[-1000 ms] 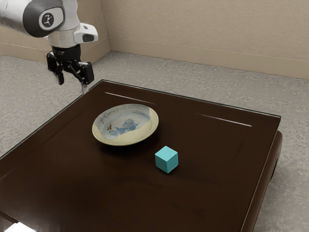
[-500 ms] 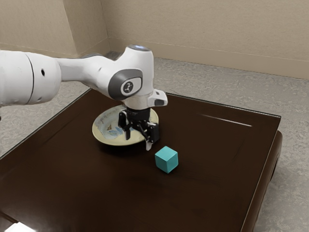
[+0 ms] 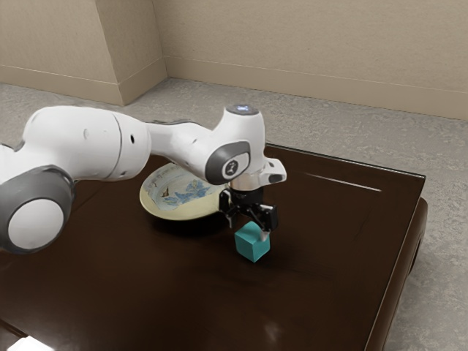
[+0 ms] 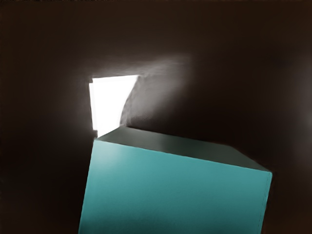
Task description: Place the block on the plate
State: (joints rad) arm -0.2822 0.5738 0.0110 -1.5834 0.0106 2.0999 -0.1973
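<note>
Black fingers (image 3: 265,235) reach down to the blue-green block (image 3: 252,244)

The block sits on the dark brown surface (image 3: 146,292), not on the plate (image 3: 164,212). It is on the near side of the plate, toward the exterior view's right. The plate is round, with a pale yellow rim and blue shapes inside. The white arm (image 3: 110,146) comes in from the exterior view's left and hides a bit of the plate's far right side.

The fingers point down and are apart, low over the block. One is by the block's top, toward the exterior view's right, and the other is toward the exterior view's left. I cannot tell if they touch it. In the wrist view, the block is big and close, and a bright white patch (image 4: 109,102) shows just past one of its top corners. Past the surface are a gray floor (image 3: 446,256) and, at the far side, a tan wall (image 3: 307,44).
</note>
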